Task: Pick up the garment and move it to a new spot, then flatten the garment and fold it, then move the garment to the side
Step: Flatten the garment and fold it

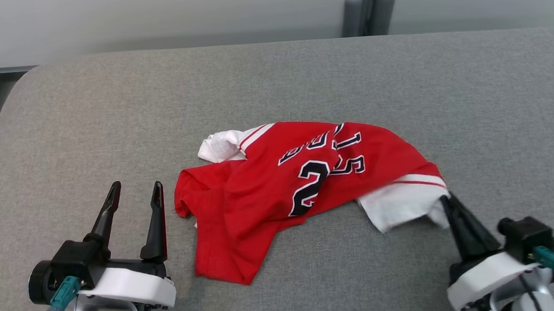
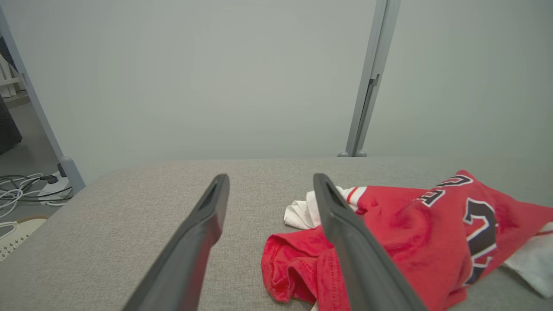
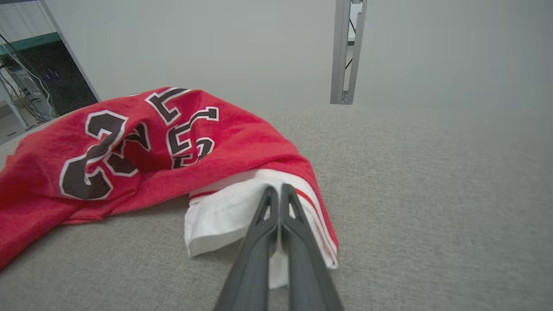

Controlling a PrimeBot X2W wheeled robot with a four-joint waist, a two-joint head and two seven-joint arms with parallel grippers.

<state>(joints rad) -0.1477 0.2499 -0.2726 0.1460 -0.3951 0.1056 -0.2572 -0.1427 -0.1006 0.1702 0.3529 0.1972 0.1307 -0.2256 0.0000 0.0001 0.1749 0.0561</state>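
Crumpled red jersey [image 1: 303, 183] mid grey table [image 1: 271, 78]; R gripper [image 1: 445, 200] pinched on its white sleeve [image 1: 397, 205], L gripper [image 1: 135, 187] spread, empty (just beside it). Pickup barely begun; move, flatten, fold pending

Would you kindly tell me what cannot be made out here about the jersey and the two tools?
- Jersey lettering: head view, folds swallow part of it.
- How much white sleeve the shut right tool pinches: right wrist view, its fingers cover it.
- Jersey's near hem: left wrist view, behind a finger of the left tool and cut by the bottom edge.
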